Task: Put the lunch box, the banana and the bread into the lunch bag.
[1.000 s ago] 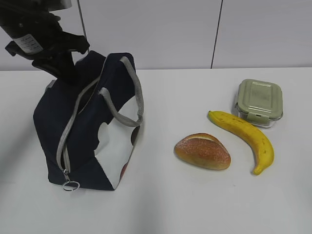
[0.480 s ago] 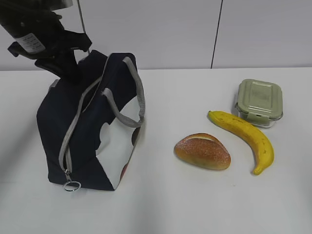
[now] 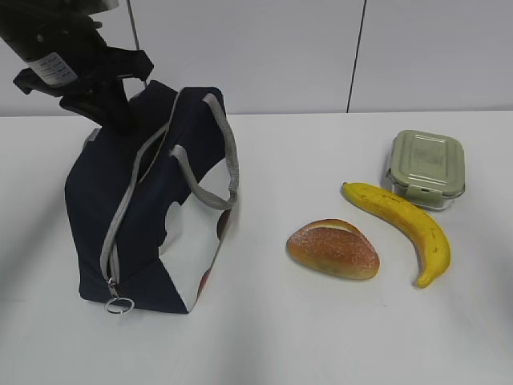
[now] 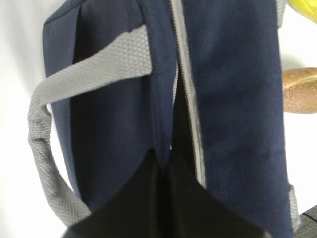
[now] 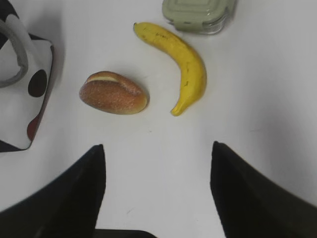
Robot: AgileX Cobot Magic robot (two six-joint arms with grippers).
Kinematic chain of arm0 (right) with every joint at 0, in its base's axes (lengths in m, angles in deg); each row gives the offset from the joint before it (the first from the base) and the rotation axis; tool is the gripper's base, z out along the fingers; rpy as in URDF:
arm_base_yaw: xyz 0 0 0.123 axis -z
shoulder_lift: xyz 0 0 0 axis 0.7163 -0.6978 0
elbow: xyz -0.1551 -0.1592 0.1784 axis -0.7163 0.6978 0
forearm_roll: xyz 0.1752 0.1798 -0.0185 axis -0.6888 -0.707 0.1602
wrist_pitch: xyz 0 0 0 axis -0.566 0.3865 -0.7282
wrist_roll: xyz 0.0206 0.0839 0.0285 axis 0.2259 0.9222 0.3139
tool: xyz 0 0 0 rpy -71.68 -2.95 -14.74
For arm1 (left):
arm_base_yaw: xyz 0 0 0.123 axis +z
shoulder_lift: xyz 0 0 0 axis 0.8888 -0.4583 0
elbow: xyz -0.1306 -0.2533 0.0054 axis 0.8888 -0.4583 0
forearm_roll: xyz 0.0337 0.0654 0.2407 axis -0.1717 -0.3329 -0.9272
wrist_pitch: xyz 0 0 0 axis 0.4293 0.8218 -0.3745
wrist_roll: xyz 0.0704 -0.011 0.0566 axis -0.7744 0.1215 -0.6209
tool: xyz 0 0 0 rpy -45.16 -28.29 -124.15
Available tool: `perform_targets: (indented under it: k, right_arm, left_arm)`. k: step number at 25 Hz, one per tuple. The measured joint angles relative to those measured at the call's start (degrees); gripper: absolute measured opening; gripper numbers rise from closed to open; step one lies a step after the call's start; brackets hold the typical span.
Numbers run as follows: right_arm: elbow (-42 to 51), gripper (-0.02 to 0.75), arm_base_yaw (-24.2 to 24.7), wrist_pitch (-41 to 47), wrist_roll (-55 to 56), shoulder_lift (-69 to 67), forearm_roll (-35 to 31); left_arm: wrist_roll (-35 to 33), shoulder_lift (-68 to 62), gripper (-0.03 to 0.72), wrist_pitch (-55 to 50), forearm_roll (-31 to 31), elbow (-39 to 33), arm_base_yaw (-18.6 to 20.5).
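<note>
The navy lunch bag (image 3: 136, 216) stands on the left of the white table, its zipper parted near the far end. My left gripper (image 3: 112, 120) is shut on the bag's top fabric beside the zipper; in the left wrist view the jaws (image 4: 163, 161) pinch the navy cloth (image 4: 237, 99). The bread (image 3: 333, 249), banana (image 3: 401, 216) and green-lidded lunch box (image 3: 427, 167) lie on the table to the right. My right gripper (image 5: 156, 148) is open and empty above bare table, with the bread (image 5: 114, 93), banana (image 5: 185, 62) and lunch box (image 5: 198, 12) ahead of it.
The bag's grey handles (image 3: 228, 152) hang over its right side, and the ring pull (image 3: 119, 305) lies at its near end. The bag's spotted side panel (image 5: 29, 89) shows at the left of the right wrist view. A white wall stands behind the table.
My left gripper has shifted slightly right, drawing the bag's far end with it; the bag sits a little further right. The bread, banana and lunch box have not moved.
</note>
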Motion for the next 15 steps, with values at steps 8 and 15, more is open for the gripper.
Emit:
perform_targets:
  k: [8, 15]
  right_arm:
    - [-15.2, 0.491, 0.0, 3.9, -2.5, -24.4, -3.1]
    - [-30.3, 0.491, 1.5, 4.6, -3.1, -44.1, -3.2]
  left_arm:
    - [0.1, 0.0, -0.003, 0.8, 0.0, 0.0, 0.0]
    - [0.2, 0.0, -0.003, 2.2, -0.1, 0.0, 0.0]
